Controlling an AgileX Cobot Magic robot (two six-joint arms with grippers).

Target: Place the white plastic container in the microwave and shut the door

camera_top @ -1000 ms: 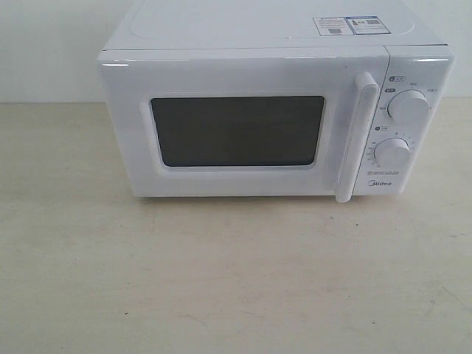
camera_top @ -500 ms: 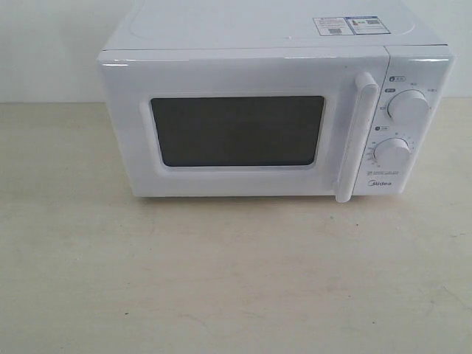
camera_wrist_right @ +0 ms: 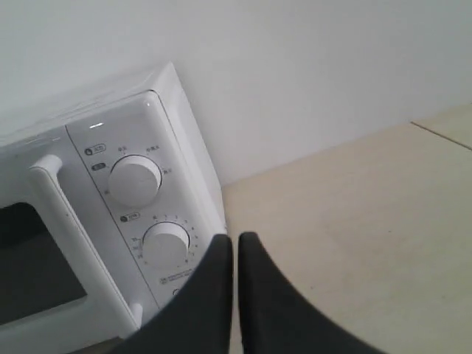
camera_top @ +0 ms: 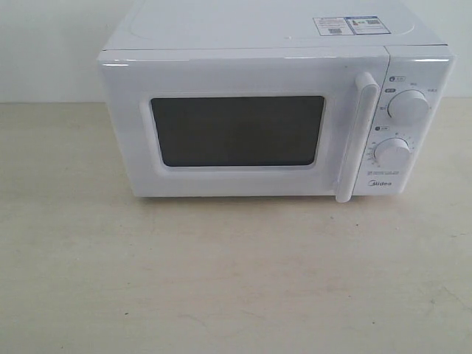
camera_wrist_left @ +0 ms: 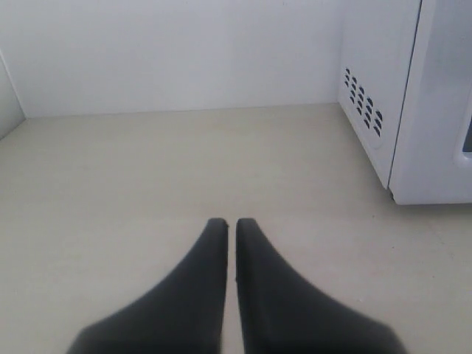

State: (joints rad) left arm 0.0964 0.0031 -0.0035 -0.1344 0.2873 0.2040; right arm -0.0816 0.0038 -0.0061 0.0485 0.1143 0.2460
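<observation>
The window (camera_top: 237, 130) in the door (camera_top: 221, 181) is a dark, matte rectangle that gives away nothing of the inside, so the plastic box may sit behind it, but that cannot be told from any view. The microwave (camera_top: 251, 70) stands at the back middle of the table (camera_top: 221, 280), against a plain wall (camera_top: 44, 44), with its door flush and closed; its rear top is cut off by the picture's edge, and the small print on its stickers (camera_top: 348, 26) is too fine to read. The shell is smooth, glossy white with rounded corners. A tall, rounded bar handle (camera_top: 358, 136) runs beside two round knobs (camera_top: 408, 106), and rows of slanted vent slots (camera_wrist_left: 363, 99) pierce the side wall. The table is pale, faintly streaked and matte. The left end effector (camera_wrist_left: 230, 223) hovers over bare table, its dark, tapered fingers (camera_wrist_left: 206, 273) pressed nearly together on nothing. The right end effector (camera_wrist_right: 234, 237) is likewise closed and empty beside the knob panel.
</observation>
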